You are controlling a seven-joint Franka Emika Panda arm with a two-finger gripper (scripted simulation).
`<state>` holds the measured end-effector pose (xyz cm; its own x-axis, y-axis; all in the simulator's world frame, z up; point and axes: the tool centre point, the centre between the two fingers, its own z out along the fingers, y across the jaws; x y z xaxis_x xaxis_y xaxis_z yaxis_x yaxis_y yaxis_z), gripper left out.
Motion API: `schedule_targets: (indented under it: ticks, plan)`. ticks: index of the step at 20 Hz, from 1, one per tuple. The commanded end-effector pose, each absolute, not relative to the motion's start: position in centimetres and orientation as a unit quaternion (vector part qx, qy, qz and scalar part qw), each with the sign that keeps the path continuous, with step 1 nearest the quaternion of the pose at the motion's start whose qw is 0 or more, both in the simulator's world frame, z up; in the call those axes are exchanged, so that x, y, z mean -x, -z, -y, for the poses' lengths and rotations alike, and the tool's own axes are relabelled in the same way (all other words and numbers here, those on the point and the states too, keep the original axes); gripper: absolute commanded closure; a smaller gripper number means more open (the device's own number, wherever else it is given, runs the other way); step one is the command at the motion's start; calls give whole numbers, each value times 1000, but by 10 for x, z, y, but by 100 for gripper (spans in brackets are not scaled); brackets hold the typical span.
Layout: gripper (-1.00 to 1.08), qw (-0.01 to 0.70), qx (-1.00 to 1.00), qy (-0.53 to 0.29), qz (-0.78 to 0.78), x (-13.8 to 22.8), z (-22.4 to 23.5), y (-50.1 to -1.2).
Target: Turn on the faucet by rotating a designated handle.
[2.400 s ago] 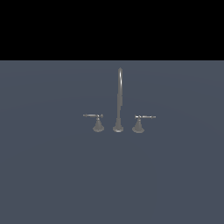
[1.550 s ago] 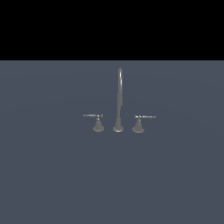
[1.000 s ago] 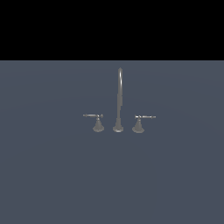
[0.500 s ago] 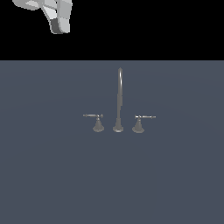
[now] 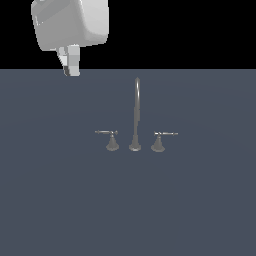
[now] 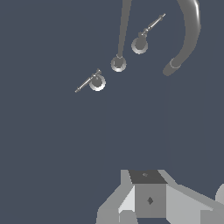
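Handle [image 5: 111,139] sits on the exterior view's left of the spout [image 5: 136,110], lever untouched. Gripper [image 5: 71,70] hangs high, well apart; finger state cannot be told. Risk: its twin [image 5: 159,140] is identical, so descent may strike the spout or wrong lever

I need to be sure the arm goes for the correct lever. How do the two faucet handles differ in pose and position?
The left handle sits on the exterior view's left of the spout, with its lever pointing outward to that side; the right handle sits on the view's right, its lever pointing the opposite way. The gripper hovers high on the left handle's side, farther from the right one. Both are grey cone bases with thin, level rod levers.
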<state>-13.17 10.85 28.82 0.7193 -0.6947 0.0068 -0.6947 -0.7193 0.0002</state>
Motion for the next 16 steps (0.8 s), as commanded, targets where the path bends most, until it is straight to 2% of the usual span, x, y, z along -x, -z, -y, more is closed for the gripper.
schedule_targets:
  ticks: [1,16]
  plan:
    - [108,0,-918,-3,398,121,-113,-275]
    - [108,-2,-856,-1,517,62,-125,-203]
